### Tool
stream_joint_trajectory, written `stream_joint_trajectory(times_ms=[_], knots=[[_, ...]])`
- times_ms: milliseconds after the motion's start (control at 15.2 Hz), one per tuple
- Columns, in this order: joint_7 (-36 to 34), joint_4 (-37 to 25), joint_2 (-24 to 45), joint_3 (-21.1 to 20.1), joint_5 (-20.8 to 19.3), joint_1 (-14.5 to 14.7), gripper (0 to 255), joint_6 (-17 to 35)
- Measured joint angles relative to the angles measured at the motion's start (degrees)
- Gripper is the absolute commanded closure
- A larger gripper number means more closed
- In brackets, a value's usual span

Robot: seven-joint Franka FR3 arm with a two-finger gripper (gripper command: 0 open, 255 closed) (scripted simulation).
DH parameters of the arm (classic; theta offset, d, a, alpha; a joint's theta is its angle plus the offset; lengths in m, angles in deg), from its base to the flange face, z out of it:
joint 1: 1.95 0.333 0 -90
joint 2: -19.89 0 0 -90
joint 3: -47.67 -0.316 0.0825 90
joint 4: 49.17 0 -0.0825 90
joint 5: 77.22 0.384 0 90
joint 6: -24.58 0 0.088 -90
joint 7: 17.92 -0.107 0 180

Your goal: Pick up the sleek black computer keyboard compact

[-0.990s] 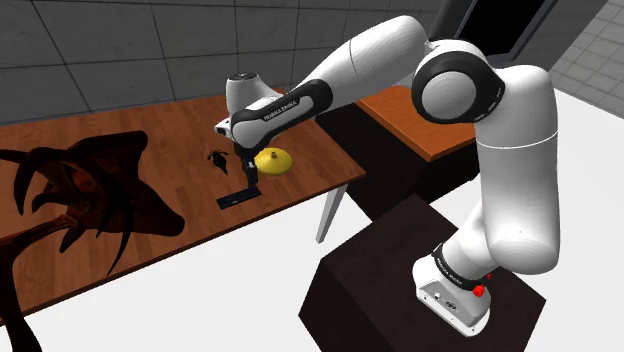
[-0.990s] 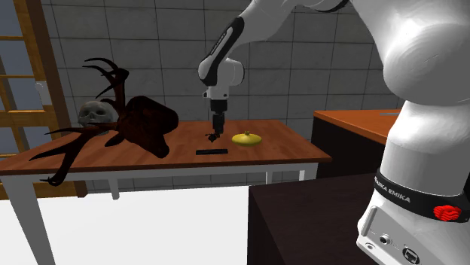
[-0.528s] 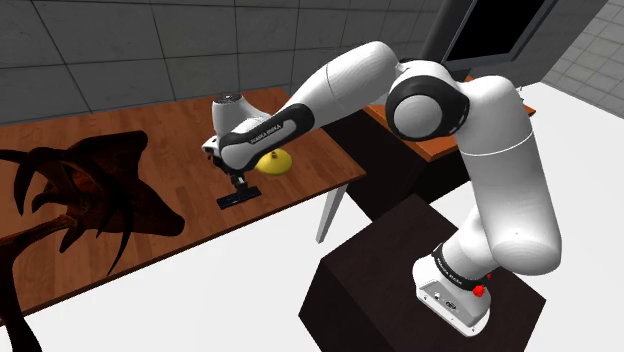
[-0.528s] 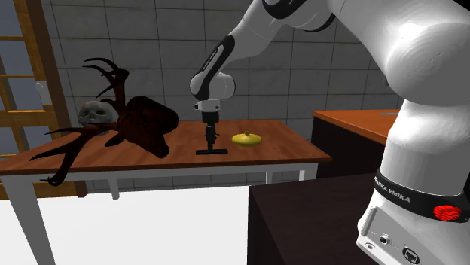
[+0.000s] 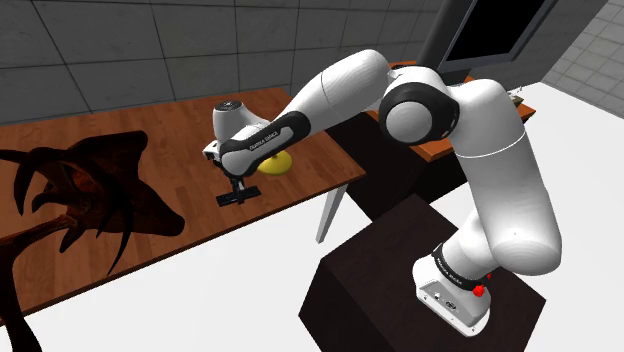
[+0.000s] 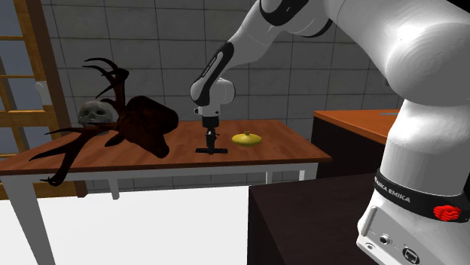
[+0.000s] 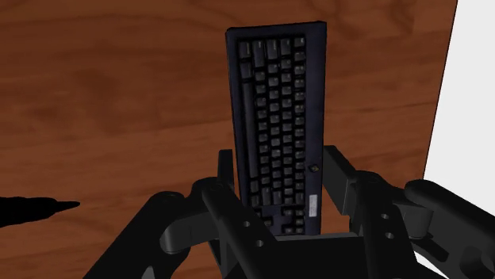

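Note:
A small black keyboard (image 7: 278,119) lies flat on the brown wooden table (image 7: 119,95), close to its front edge. My gripper (image 7: 279,170) stands straight down over the middle of it, and the two black fingers press against its long sides, shut on it. In the shoulder view the keyboard (image 5: 237,198) shows as a dark strip under the gripper (image 5: 238,189). From the second exterior view the gripper (image 6: 210,144) meets the keyboard (image 6: 212,151) at the table top (image 6: 286,150).
A flat yellow object (image 5: 272,162) lies just beyond the gripper. A large dark antlered figure (image 5: 90,190) with a pale skull (image 6: 96,113) takes up the table's far end. A second, orange-brown table (image 5: 430,140) stands behind the arm.
The gripper came down from above the table onto the keyboard, and its fingers went from open to shut on the keyboard's sides. The keyboard has stayed in place.

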Motion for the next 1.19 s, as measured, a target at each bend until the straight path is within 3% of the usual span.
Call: stream_joint_trajectory(times_ms=[528, 1188], knots=[[-0.04, 0.05, -0.02, 0.01, -0.01, 0.02, 255, 0.07], [0.06, 1.58, -4.92, -0.42, 0.37, -0.26, 255, -3.73]])
